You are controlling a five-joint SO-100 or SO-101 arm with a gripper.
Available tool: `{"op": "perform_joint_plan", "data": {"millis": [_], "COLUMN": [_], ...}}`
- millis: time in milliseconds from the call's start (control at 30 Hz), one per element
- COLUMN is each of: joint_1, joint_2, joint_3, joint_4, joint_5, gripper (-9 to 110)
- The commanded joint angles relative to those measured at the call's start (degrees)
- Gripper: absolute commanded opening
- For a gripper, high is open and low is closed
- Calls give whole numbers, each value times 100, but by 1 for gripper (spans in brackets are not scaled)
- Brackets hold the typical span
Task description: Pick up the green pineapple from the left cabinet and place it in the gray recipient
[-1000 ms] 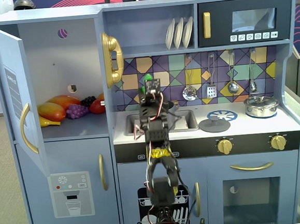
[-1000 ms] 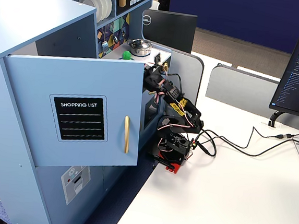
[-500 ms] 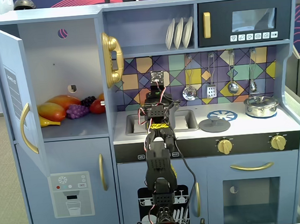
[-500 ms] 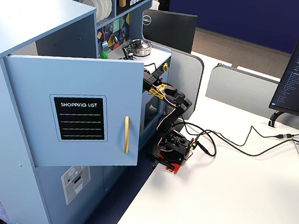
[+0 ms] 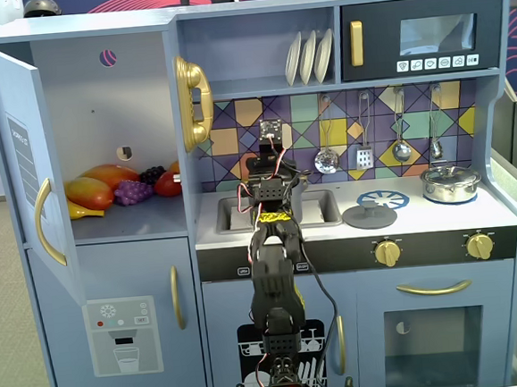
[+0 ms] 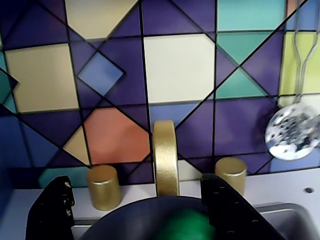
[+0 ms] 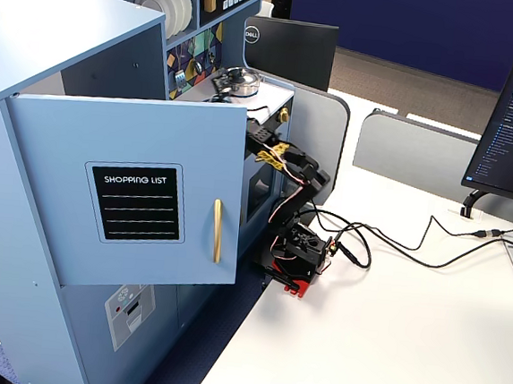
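Note:
In the wrist view my gripper [image 6: 136, 179] is open, its black fingers [image 6: 50, 210] standing wide apart. Below and between them lies the round dark rim of the gray recipient [image 6: 130, 220]. A blurred bright green shape, the green pineapple [image 6: 187, 227], lies inside it close to the right finger; the fingers do not close on it. In a fixed view my gripper [image 5: 270, 167] hangs over the sink [image 5: 233, 215], and the arm hides the recipient and the pineapple. The left cabinet [image 5: 89, 90] stands open with its door [image 5: 23, 158] swung out.
A gold faucet [image 6: 166, 155] and a gold knob [image 6: 102, 187] stand right behind the recipient. A slotted spoon [image 6: 292, 132] hangs on the right. Fruit [image 5: 105, 183] and purple grapes [image 5: 133, 192] lie in the cabinet. A silver lidded pot [image 5: 451, 183] and a gray lid [image 5: 369, 213] sit on the counter.

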Motion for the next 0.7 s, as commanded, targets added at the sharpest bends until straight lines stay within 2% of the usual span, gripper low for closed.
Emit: {"op": "perform_joint_plan", "data": {"millis": [0,200,267,467,667], "joint_1": [-53,193,290,53,-483], "joint_2": [1433,3647,4236,5142,5440], "joint_3": [-35,1450,2347,4834,6293], "joint_4": [1406,4166,4632,4772,4667], "joint_5": [-211,-369,-220,396,729], "gripper": [20,4,0,0,0]}}
